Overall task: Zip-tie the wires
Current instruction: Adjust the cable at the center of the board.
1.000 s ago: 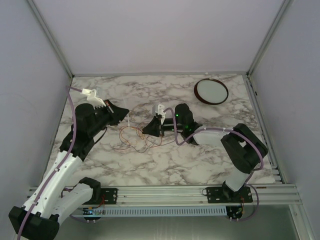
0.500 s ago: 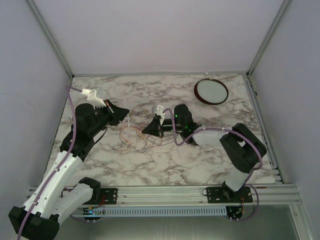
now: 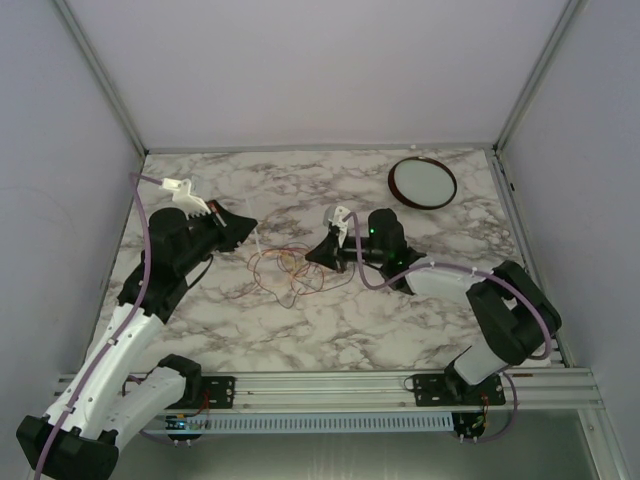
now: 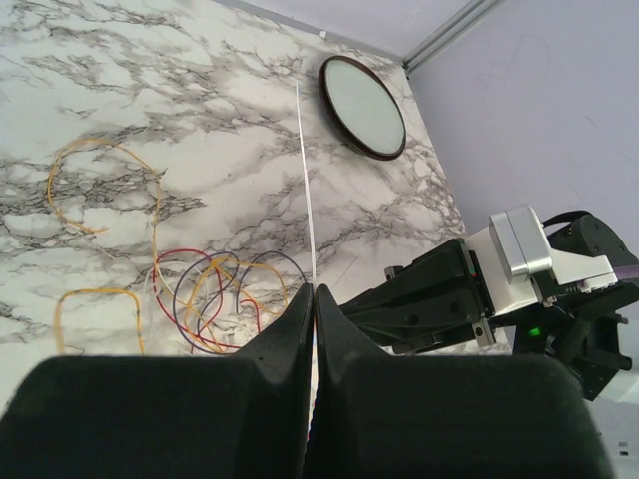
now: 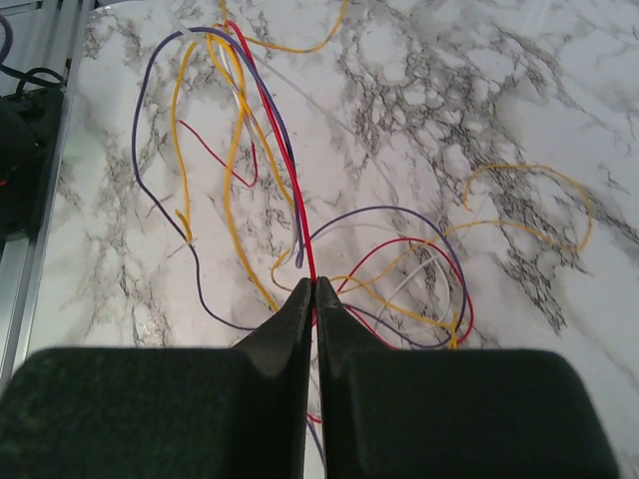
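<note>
The wires (image 3: 285,270) lie as a loose tangle of red, yellow, purple and white strands (image 5: 240,150) on the marble table (image 3: 300,330) between the two arms. My right gripper (image 5: 314,284) is shut on a red wire (image 5: 272,125) of the bunch, which runs straight out from the tips; the other strands lie loose around them. In the top view it (image 3: 312,257) sits at the tangle's right edge. My left gripper (image 4: 314,291) is shut on a thin white zip tie (image 4: 305,170) that sticks straight out over the table. It (image 3: 247,224) hangs left of the tangle.
A dark-rimmed round white dish (image 3: 422,182) lies at the back right of the table, also in the left wrist view (image 4: 363,105). Grey walls close in the table on three sides. A metal rail (image 3: 330,385) runs along the near edge.
The right gripper has closed on the red wire and shifted right and slightly back, drawing the tangle with it. The left arm has not moved.
</note>
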`<state>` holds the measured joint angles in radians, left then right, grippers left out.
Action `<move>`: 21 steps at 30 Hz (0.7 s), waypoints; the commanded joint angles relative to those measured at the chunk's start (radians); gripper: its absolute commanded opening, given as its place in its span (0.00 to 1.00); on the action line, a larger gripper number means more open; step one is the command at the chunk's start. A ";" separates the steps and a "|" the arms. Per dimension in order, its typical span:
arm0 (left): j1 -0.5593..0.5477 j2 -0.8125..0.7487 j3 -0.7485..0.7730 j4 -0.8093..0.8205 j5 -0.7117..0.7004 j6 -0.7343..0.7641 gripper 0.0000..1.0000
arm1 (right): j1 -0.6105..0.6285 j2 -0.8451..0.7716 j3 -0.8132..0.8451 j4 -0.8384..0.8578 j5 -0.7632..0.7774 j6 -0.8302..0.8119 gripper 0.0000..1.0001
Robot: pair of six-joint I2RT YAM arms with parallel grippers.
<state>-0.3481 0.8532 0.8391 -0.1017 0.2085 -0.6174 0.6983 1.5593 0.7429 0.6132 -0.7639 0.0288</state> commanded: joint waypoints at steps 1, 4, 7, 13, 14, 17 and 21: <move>0.007 -0.020 0.034 -0.009 -0.009 0.004 0.00 | -0.020 -0.053 -0.026 -0.018 0.030 -0.014 0.00; 0.009 -0.022 0.034 -0.010 -0.014 0.004 0.00 | -0.034 -0.077 -0.046 -0.016 0.057 0.002 0.00; 0.010 -0.022 0.032 -0.012 -0.015 0.004 0.00 | -0.047 -0.096 -0.067 0.008 0.068 0.030 0.00; 0.015 -0.026 0.030 -0.013 -0.017 0.003 0.00 | -0.057 -0.120 -0.097 0.026 0.098 0.058 0.00; 0.016 -0.027 0.031 -0.013 -0.017 0.004 0.00 | -0.059 -0.123 -0.101 0.027 0.105 0.061 0.00; 0.016 -0.028 0.030 -0.012 -0.015 0.003 0.00 | -0.068 -0.137 -0.121 0.069 0.108 0.094 0.00; 0.018 -0.027 0.023 -0.001 -0.009 -0.003 0.00 | -0.063 -0.143 -0.124 0.181 0.065 0.166 0.00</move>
<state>-0.3382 0.8474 0.8391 -0.1040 0.2001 -0.6178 0.6388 1.4456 0.6136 0.6422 -0.6666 0.1188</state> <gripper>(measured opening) 0.005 0.005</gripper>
